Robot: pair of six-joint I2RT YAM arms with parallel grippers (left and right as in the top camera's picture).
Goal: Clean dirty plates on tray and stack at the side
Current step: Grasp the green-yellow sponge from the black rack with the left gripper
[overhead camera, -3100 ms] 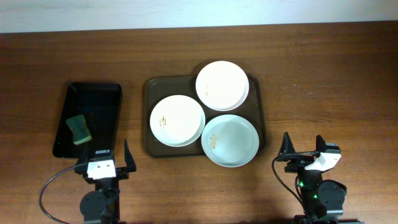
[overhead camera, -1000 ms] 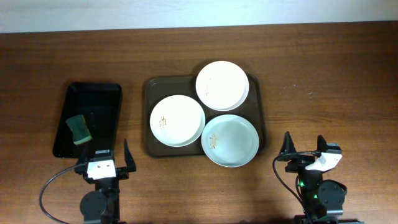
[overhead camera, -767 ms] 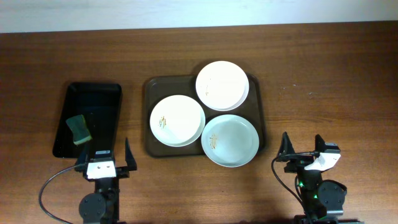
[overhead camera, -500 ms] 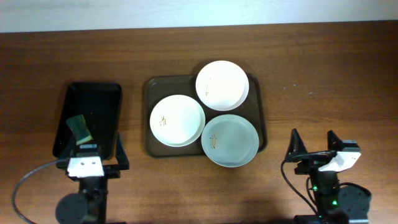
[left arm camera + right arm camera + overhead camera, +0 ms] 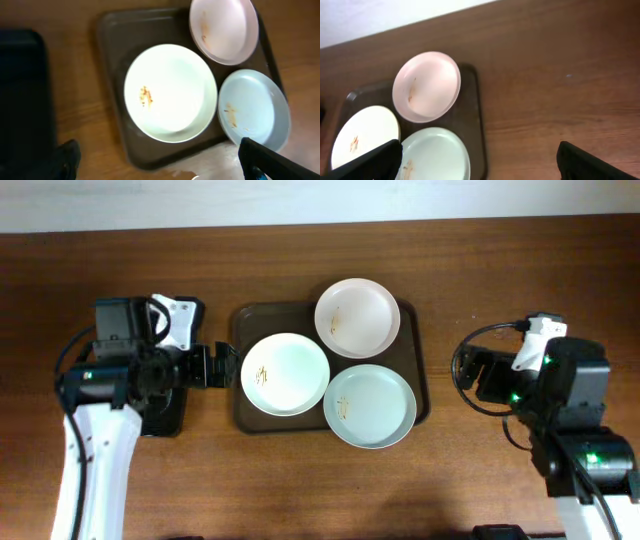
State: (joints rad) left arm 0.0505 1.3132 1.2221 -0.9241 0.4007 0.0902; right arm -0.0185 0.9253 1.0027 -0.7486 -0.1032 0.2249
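My left hand (image 5: 225, 367) hangs just past the left rim of the brown tray (image 5: 244, 320), its fingers (image 5: 67, 159) spread wide with nothing between them. My right hand (image 5: 479, 146) is out over the bare tabletop (image 5: 500, 270) to the right of the tray, well apart from it, and its fingers (image 5: 376, 161) are also spread wide and empty. All three plates are on the tray. The left plate (image 5: 285, 374) lies flat in the left half and has a small orange-brown smear left of its middle. The far plate (image 5: 358, 318) sits in the far right corner, its edge reaching the tray's far rim, with a thin brownish streak on its left side. The near plate (image 5: 370, 405) sits in the near right corner, hangs out over the near rim, and has a small smear close to its left edge. The three plates lie just beside one another. A glossy black tray (image 5: 22, 100) sits on the tabletop to the left, mostly under my left arm.
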